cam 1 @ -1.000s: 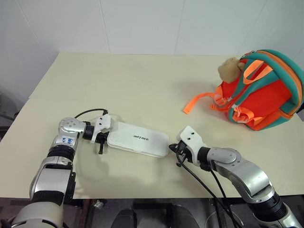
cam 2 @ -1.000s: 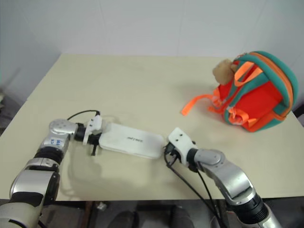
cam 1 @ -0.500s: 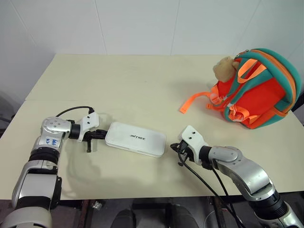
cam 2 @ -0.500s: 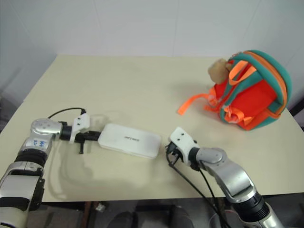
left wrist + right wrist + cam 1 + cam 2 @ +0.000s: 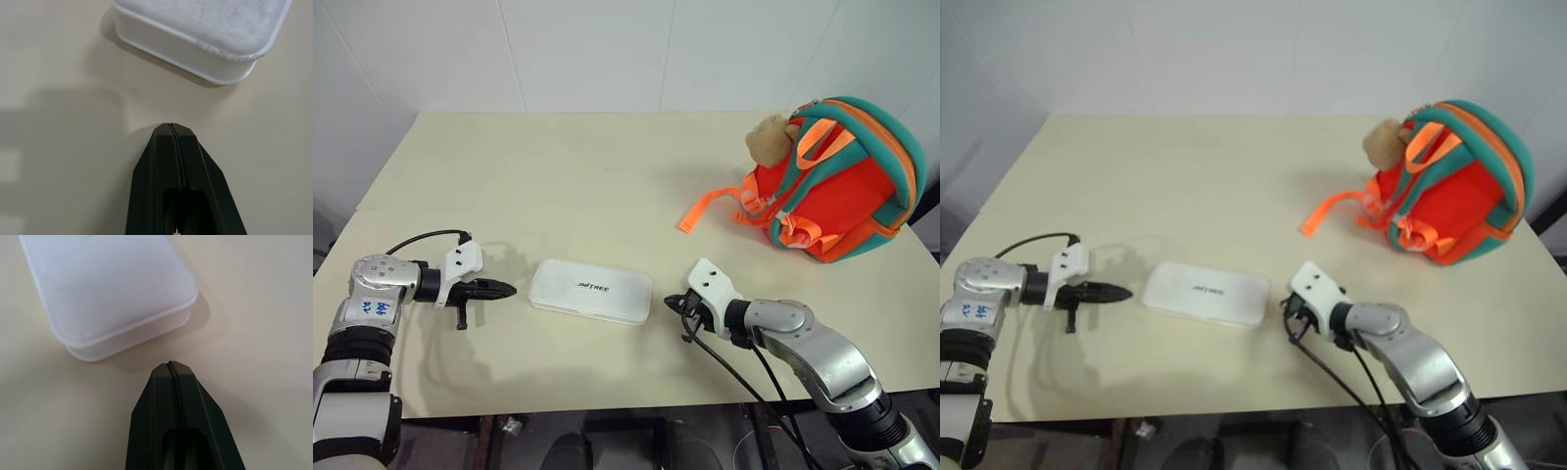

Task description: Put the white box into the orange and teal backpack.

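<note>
On the table (image 5: 607, 176), the white box (image 5: 591, 291) seemingly reads "UNITREE"; both grippers closed, empty.

White box (image 5: 591, 291) lies flat, well apart from upright backpack (image 5: 842, 181).

You have one white box (image 5: 591, 291) lying flat on one table (image 5: 578, 186). One orange and teal backpack (image 5: 837, 181) stands there too, with one tan plush toy (image 5: 768, 139) attached. Two grippers show, left (image 5: 499, 289) and right (image 5: 672, 303), each with two black fingers.
</note>
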